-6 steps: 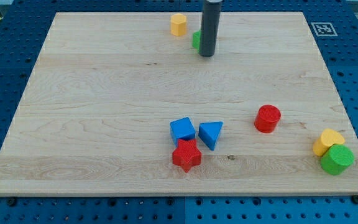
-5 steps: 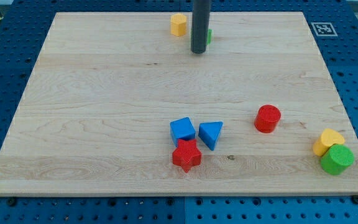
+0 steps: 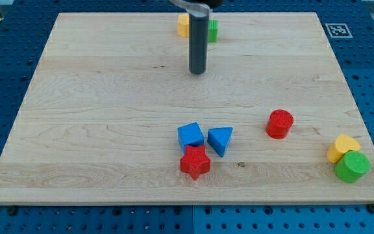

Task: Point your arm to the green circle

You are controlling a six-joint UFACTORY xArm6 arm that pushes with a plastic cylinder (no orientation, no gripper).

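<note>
The green circle [image 3: 352, 166] sits at the board's bottom right corner, touching a yellow block [image 3: 342, 147] just above it. My tip [image 3: 197, 71] rests on the board in the upper middle, far up and to the left of the green circle. A second green block [image 3: 211, 30] sits near the top edge, just right of my rod, with a yellow block [image 3: 183, 25] on the rod's left, partly hidden by it.
A red cylinder [image 3: 280, 123] stands right of centre. A blue cube [image 3: 191, 136], a blue triangle [image 3: 220, 139] and a red star [image 3: 195, 162] cluster at the lower middle. The wooden board [image 3: 96, 130] lies on a blue pegboard table.
My tip has moved toward the view's bottom and slightly left, away from the green block at the top edge. That green block has moved a little toward the view's top; the other blocks have not moved.
</note>
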